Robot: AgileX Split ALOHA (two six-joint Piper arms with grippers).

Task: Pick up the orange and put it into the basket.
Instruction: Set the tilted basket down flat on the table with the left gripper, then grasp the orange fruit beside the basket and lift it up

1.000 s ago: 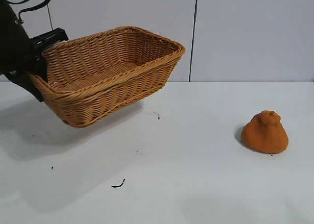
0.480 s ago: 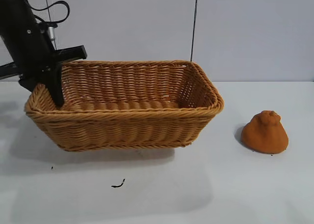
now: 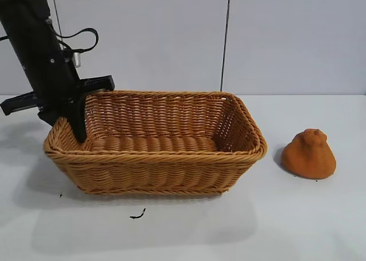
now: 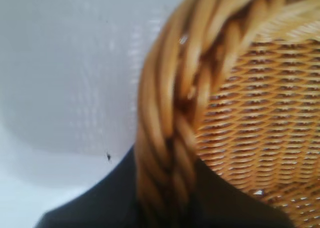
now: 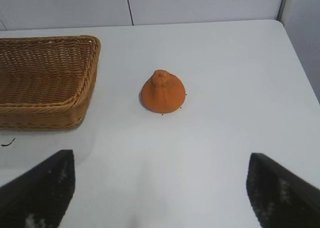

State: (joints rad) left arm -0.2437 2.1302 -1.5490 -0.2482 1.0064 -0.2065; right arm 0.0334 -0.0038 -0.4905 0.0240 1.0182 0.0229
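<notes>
The tan wicker basket [image 3: 154,158] is held level just above the white table, left of centre. My left gripper [image 3: 74,127] is shut on the basket's braided rim [image 4: 170,138] at its left end, one finger inside the wall and one outside. The orange [image 3: 309,153], a dull-orange lump with a knobbly top, sits on the table to the right of the basket, apart from it. In the right wrist view the orange [image 5: 162,92] lies ahead of my right gripper [image 5: 161,180], which is open and well short of it, with the basket [image 5: 45,83] off to one side.
The white table [image 3: 229,215] has bare room in front of the basket and around the orange. A small black mark [image 3: 136,215] lies near the basket's front. A pale wall panel [image 3: 286,38] stands behind. The table's far-right edge [image 5: 300,58] shows in the right wrist view.
The left arm has swung the basket from tilted and lifted at the left down to level just above the table, nearer the centre. The orange has stayed put.
</notes>
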